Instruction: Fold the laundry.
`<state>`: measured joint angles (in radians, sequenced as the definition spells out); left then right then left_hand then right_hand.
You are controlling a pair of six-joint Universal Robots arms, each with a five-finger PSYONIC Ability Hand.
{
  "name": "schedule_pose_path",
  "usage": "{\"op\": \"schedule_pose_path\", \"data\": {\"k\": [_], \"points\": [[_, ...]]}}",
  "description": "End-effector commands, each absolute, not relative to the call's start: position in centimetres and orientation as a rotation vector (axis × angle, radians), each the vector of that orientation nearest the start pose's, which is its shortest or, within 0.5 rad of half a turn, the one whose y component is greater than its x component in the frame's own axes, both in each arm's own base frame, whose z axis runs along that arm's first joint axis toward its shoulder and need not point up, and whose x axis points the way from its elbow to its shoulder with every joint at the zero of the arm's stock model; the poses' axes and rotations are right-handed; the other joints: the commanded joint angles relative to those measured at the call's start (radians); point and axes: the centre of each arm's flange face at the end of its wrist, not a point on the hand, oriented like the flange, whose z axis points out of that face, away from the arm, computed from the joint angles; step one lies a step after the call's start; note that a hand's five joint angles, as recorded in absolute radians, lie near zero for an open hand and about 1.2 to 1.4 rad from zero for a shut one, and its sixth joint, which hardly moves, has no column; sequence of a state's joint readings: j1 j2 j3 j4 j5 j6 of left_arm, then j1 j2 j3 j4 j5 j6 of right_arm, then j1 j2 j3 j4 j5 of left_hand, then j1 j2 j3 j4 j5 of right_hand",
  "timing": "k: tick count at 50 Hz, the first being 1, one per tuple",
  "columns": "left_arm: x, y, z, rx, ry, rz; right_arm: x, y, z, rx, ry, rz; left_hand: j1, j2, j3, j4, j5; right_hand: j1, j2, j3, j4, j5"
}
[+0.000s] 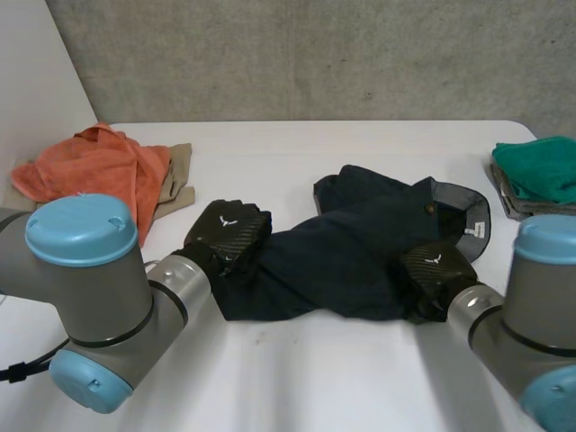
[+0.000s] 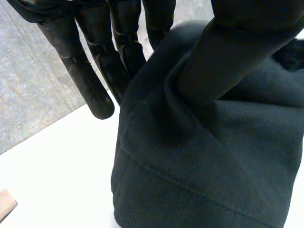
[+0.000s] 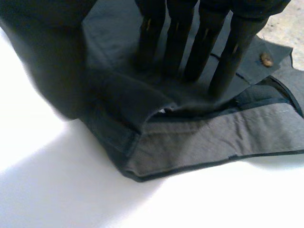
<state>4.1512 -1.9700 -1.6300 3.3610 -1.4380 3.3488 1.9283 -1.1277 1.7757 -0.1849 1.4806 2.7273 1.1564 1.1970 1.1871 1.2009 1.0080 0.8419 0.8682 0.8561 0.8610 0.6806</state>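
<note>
A dark navy garment (image 1: pixel 351 261) lies crumpled in the middle of the white table, its grey-lined waistband (image 1: pixel 470 218) turned out at the far right. My left hand (image 1: pixel 227 236) is at the garment's left edge. There its thumb (image 2: pixel 228 57) and straight fingers (image 2: pixel 90 80) pinch a raised fold of the dark cloth (image 2: pixel 213 156). My right hand (image 1: pixel 435 274) rests on the garment's near right part. Its straight fingers (image 3: pixel 190 42) press down on the cloth (image 3: pixel 118 95) just behind the grey lining (image 3: pixel 213 137), near a button (image 3: pixel 266 59).
An orange towel (image 1: pixel 94 166) lies over a beige cloth (image 1: pixel 175 180) at the table's far left. A green cloth (image 1: pixel 540 166) sits on a grey one (image 1: pixel 508 200) at the far right edge. Bare table (image 1: pixel 315 378) stretches along the front.
</note>
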Motion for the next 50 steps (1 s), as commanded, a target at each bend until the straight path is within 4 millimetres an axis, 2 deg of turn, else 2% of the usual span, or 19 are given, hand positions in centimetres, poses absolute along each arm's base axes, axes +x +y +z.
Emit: {"op": "schedule_pose_path", "data": {"k": [1,3,4,8,12,15,19,22,27,30,33,35,37,39,40,41,44,47,50], "points": [[-30.8,-22.1,19.7,1.152,2.449,-2.165,24.4,-26.6,15.2,-1.074,2.327,-1.922,0.24,0.199,0.209,0.195,0.214,0.554,0.528,0.54,0.535,0.541],[-30.7,-21.8,20.9,1.146,2.422,-2.205,24.4,-26.5,18.9,-1.03,2.223,-2.071,0.24,0.199,0.209,0.195,0.214,0.554,0.528,0.54,0.535,0.541],[-30.6,-21.7,21.5,1.142,2.409,-2.222,24.3,-26.0,22.6,-0.999,2.117,-2.193,0.24,0.199,0.209,0.195,0.214,0.554,0.528,0.54,0.535,0.541],[-29.7,-20.5,26.4,1.133,2.275,-2.339,24.0,-24.3,29.1,-1.015,1.969,-2.31,0.24,0.199,0.209,0.195,0.214,0.554,0.528,0.54,0.535,0.541],[-28.4,-19.4,30.1,1.155,2.151,-2.361,24.0,-23.4,32.4,-1.111,1.98,-2.212,0.24,0.199,0.209,0.195,0.214,0.554,0.528,0.54,0.535,0.541],[-27.6,-18.7,31.8,1.18,2.095,-2.338,23.5,-22.9,34.9,-1.144,2.016,-2.146,0.24,0.199,0.209,0.195,0.214,0.554,0.528,0.54,0.535,0.541],[-27.1,-17.9,32.5,1.247,2.08,-2.251,22.8,-22.4,36.8,-1.198,2.077,-2.083,0.24,0.199,0.209,0.195,0.214,0.554,0.528,0.54,0.535,0.541],[-27.1,-17.8,31.8,1.291,2.096,-2.182,22.9,-22.8,36.4,-1.268,2.114,-2.038,0.24,0.199,0.209,0.195,0.214,0.554,0.528,0.54,0.535,0.541],[-28.1,-19.8,28.1,1.354,2.19,-2.028,23.7,-25.9,31.9,-1.397,2.236,-1.865,0.24,0.199,0.209,0.195,0.214,0.554,0.528,0.54,0.535,0.541],[-29.7,-22.6,25.3,1.394,2.203,-1.963,24.5,-27.2,28.8,-1.452,2.287,-1.744,0.24,0.199,0.209,0.195,0.214,0.554,0.528,0.54,0.535,0.541],[-30.6,-24.9,24.8,1.37,2.147,-2.0,25.0,-29.8,26.9,-1.419,2.325,-1.764,0.24,0.199,0.209,0.195,0.214,0.554,0.528,0.54,0.535,0.541],[-31.4,-27.9,25.5,1.301,2.027,-2.106,25.4,-31.6,26.7,-1.375,2.308,-1.864,0.24,0.199,0.209,0.195,0.214,0.554,0.528,0.54,0.535,0.541],[-31.9,-30.1,26.6,1.227,1.918,-2.21,26.1,-34.1,27.8,-1.267,2.223,-2.102,0.24,0.199,0.209,0.195,0.214,0.554,0.528,0.54,0.535,0.541],[-32.6,-32.5,29.4,1.113,1.716,-2.393,27.0,-35.5,29.7,-1.152,2.098,-2.31,0.24,0.199,0.209,0.195,0.214,0.554,0.528,0.54,0.535,0.541],[-32.8,-33.1,30.4,1.076,1.647,-2.45,27.6,-36.7,32.2,-1.005,1.928,-2.523,0.24,0.199,0.209,0.195,0.214,0.554,0.528,0.54,0.535,0.541],[-33.1,-34.0,33.0,0.98,1.472,-2.584,28.1,-37.0,33.7,-0.921,1.808,-2.63,0.24,0.199,0.209,0.195,0.214,0.554,0.528,0.54,0.535,0.541],[-33.1,-34.8,37.6,0.78,1.113,-2.793,28.8,-37.6,38.2,-0.678,1.383,-2.906,0.24,0.199,0.209,0.195,0.214,0.554,0.528,0.54,0.535,0.541],[-33.0,-34.6,39.9,0.671,0.901,-2.885,29.1,-36.9,42.0,-0.502,0.985,-3.056,0.24,0.199,0.209,0.195,0.214,0.554,0.528,0.54,0.535,0.541],[-32.9,-33.7,41.5,0.612,0.793,-2.932,29.1,-36.6,42.8,-0.458,0.87,-3.088,0.24,0.199,0.209,0.195,0.214,0.554,0.528,0.54,0.535,0.541]]}}
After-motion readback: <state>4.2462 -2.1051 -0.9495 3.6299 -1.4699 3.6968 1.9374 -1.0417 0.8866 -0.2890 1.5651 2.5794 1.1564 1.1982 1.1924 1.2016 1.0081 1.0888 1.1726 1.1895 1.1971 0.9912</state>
